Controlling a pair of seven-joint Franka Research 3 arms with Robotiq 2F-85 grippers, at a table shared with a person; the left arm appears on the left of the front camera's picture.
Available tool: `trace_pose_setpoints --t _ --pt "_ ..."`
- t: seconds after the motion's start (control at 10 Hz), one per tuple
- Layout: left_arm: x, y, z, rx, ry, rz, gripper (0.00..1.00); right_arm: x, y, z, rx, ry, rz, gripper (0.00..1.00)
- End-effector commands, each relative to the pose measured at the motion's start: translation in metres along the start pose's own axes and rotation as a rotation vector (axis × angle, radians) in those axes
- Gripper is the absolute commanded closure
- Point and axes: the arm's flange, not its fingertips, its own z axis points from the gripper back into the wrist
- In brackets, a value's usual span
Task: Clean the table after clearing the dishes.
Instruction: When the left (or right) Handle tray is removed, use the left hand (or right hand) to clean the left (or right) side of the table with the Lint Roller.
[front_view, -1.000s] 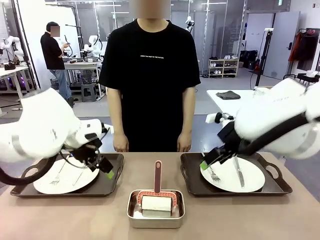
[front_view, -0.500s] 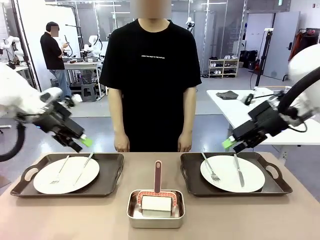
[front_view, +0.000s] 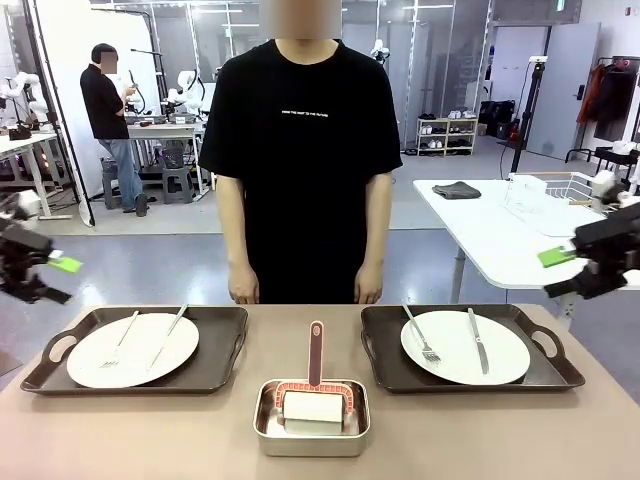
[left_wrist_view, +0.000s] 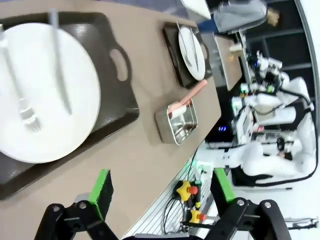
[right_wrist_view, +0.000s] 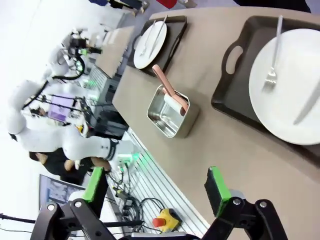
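Two dishes stand on the tan table (front_view: 500, 440), each a white plate with fork and knife on a dark tray. In the front view the left plate (front_view: 132, 350) is on its tray (front_view: 225, 350) and the right plate (front_view: 465, 347) on its tray (front_view: 385, 350). My left gripper (front_view: 55, 280) hangs open at the far left edge, above and left of that tray. My right gripper (front_view: 558, 275) hangs open at the far right, above the other tray. From the left wrist, the open gripper (left_wrist_view: 160, 192) looks down on the near plate (left_wrist_view: 45, 95); from the right wrist, the open gripper (right_wrist_view: 155, 192) faces its plate (right_wrist_view: 292, 85).
A small steel pan (front_view: 311, 415) holding a white block and a pink-handled tool sits at the table's front middle, between the trays. A person in a black shirt (front_view: 305, 150) stands at the far edge, hands hanging down. A white side table (front_view: 480, 225) stands behind on the right.
Both arms have pulled up and outward from over the plates, the left to the left edge, the right to the right edge. Plates, cutlery and pan have not moved.
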Motion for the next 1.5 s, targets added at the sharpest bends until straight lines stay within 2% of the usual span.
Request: trace_pose_setpoints --t 0.0,0.2,0.3,0.6,0.8,0.9,1.0,1.4 --pt "-0.003 0.026 0.04 -0.073 -0.114 0.083 0.0 -0.012 -0.023 0.03 0.091 -0.031 0.004 0.0" --pt "-0.023 0.058 0.081 -0.118 -0.219 0.205 0.0 -0.026 -0.049 0.071 0.143 -0.07 -0.027 0.0" --pt "-0.033 0.076 0.098 -0.158 -0.274 0.257 0.0 -0.033 -0.065 0.088 0.183 -0.125 -0.053 0.0" --pt "-0.048 0.117 0.114 -0.161 -0.293 0.427 0.0 -0.061 -0.102 0.119 0.238 -0.22 -0.092 0.0" --pt "-0.046 0.118 0.108 -0.139 -0.288 0.448 0.0 -0.066 -0.109 0.119 0.233 -0.22 -0.09 0.0" --pt "-0.04 0.113 0.1 -0.107 -0.261 0.404 0.0 -0.063 -0.107 0.115 0.205 -0.195 -0.062 0.0" --pt "-0.057 0.126 0.104 -0.133 -0.279 0.436 0.0 -0.072 -0.113 0.12 0.222 -0.22 -0.122 0.0" --pt "-0.057 0.126 0.104 -0.133 -0.279 0.436 0.0 -0.072 -0.113 0.12 0.222 -0.22 -0.122 0.0"
